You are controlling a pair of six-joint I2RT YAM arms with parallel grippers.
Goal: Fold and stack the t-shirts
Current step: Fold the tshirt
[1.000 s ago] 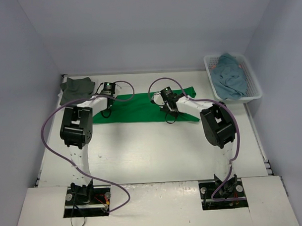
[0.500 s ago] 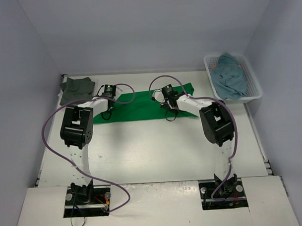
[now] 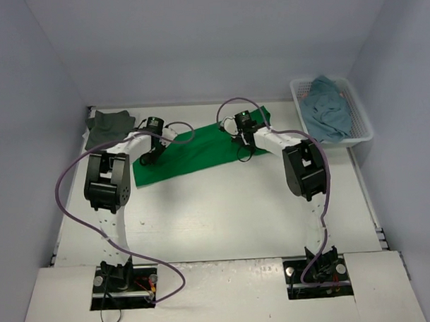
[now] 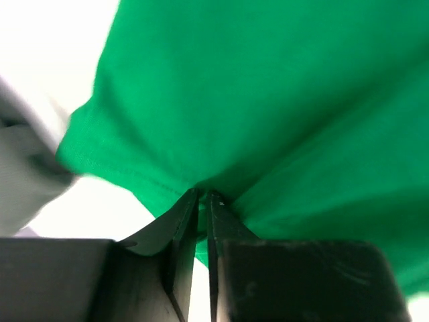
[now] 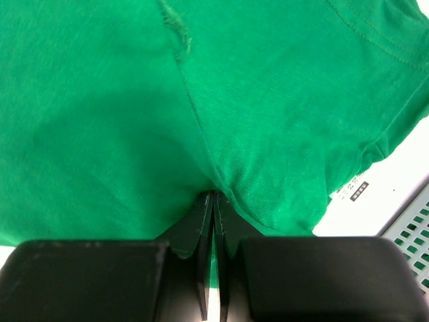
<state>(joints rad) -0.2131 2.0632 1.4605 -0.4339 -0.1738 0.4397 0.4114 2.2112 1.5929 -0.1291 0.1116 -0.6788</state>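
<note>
Green shirt point(image 3: 193, 153) is now gripped at both ends on the far tabletop point(image 3: 224, 217). Left fingers point(image 4: 175, 231), open a second ago, are clenched on its left hem. Right fingers point(image 5: 194, 225) stay clamped on its right part. Cloth has been dragged askew, and a fold is judged begun.

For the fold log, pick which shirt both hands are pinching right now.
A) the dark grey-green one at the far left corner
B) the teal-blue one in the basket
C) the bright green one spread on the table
C: the wrist views show the left hand and the right hand each shut on a fold of the bright green shirt. The teal-blue shirt and the dark grey-green shirt lie untouched.
</note>
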